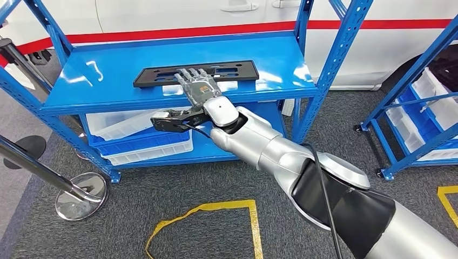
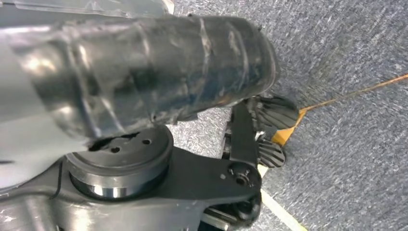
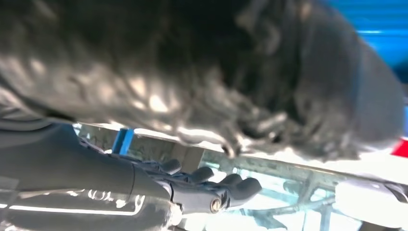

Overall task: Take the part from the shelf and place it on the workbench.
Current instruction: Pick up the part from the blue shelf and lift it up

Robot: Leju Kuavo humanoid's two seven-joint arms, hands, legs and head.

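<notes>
So the right robot hand (image 1: 195, 86) is reaching in from the lower right of the head view, silver arm stretched up toward the middle of the frame. Its fingers (image 1: 189, 75) are laid out flat and a bit apart on the near edge of the part (image 1: 196, 73), a long flat black plastic panel with cutouts. It's resting on top, not wrapped around anything, so I'd call that robot hand spread and not holding the part.

The part lies flat on the top level of the blue shelf (image 1: 108, 75), roughly in the center of that level, a little above the middle of the frame, long side running left to right.

Under the top level, on the lower shelf, there are stacked bins (image 1: 140, 141), white and blue. A second blue shelf (image 1: 416, 108) with more bins sits at the right edge. Behind the shelves there's a white car body with a red stripe (image 1: 378, 24) across the top of the frame. Bottom center shows a yellow tape outline (image 1: 216, 208) on the grey carpet, and at lower left a chrome post with a round base (image 1: 81, 195).

In the right wrist view the dark fingers (image 3: 231, 185) stick out, fairly straight, over pale blurry stuff.

The left wrist view looks down at carpet and tape; can't tell what the left robot hand is doing.
</notes>
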